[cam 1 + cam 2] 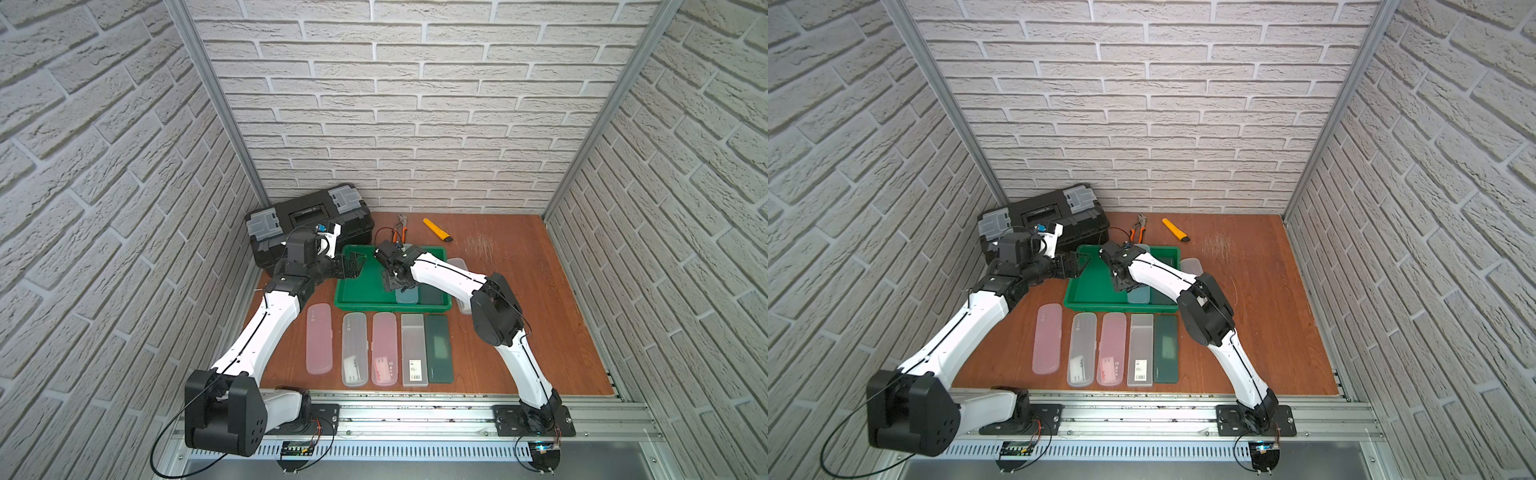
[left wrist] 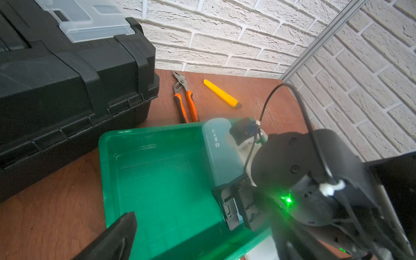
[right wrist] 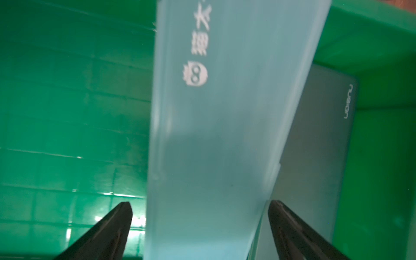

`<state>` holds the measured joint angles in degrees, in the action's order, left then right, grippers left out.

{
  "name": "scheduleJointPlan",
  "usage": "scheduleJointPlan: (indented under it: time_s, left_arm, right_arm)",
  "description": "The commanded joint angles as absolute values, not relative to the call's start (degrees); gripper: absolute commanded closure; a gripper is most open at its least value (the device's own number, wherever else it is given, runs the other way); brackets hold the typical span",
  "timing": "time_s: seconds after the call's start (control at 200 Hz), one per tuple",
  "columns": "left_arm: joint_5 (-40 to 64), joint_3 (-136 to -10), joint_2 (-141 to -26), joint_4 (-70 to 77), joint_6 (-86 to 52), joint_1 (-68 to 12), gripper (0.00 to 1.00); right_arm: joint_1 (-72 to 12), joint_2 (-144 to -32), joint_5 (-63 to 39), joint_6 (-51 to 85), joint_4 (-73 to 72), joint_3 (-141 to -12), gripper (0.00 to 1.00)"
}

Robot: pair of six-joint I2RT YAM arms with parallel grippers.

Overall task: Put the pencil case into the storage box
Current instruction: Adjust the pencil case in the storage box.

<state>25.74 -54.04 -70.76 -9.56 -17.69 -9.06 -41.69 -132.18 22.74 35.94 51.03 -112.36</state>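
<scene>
Right gripper (image 3: 200,203) spread astride pencil case (image 1: 406,296) — half-hidden by arm (image 1: 440,270) — in storage box (image 1: 390,308); left gripper (image 1: 355,266) open.

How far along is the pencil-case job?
Done: translucent light-blue plastic pencil case and dark-green flat case lie in the bright-green plastic tray. In hand: nothing; right claw open astride the blue one. Left: five cases in a row before the tray, a clear case beside it.

Eight slim plastic pencil cases (image 1: 414,349) in all: two translucent pink cases (image 1: 319,345), three frosted clear cases (image 1: 354,349), two dark green cases (image 1: 439,349), one pale blue case (image 1: 406,296). One shallow bright-green plastic storage box (image 1: 361,291). One black toolbox with grey latches (image 1: 307,216). One pair of orange-handled pliers (image 1: 402,226), one yellow utility knife (image 1: 437,230) — and two white-and-black robot arms (image 1: 266,328).
</scene>
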Motion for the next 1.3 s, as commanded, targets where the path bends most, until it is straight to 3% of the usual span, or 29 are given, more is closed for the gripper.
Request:
scheduleJointPlan:
  time_s: [0.0,0.455,0.77,1.03,1.295]
  left_arm:
    - [25.62,-54.89,-70.30,-8.91,-16.86,-9.49,0.02]
    - [25.47,-55.20,-71.32,-9.24,-16.69,-9.84,0.01]
    - [24.89,-55.20,-71.44,-9.28,-16.66,-9.84,0.01]
    - [24.64,-55.28,-71.76,-9.51,-16.46,-9.93,0.01]
    - [23.46,-54.70,-70.93,-9.49,-16.77,-10.01,0.02]
  right_arm:
    - [-41.66,-127.62,22.28,35.43,49.86,-108.39,0.04]
    - [-41.68,-117.55,18.87,33.21,46.21,-99.66,0.17]
    - [-41.65,-119.80,25.43,30.82,47.56,-104.46,0.00]
    - [-41.58,-131.84,27.96,28.29,52.90,-117.89,0.00]
    - [-40.03,-135.17,28.88,28.17,52.21,-119.13,0.00]
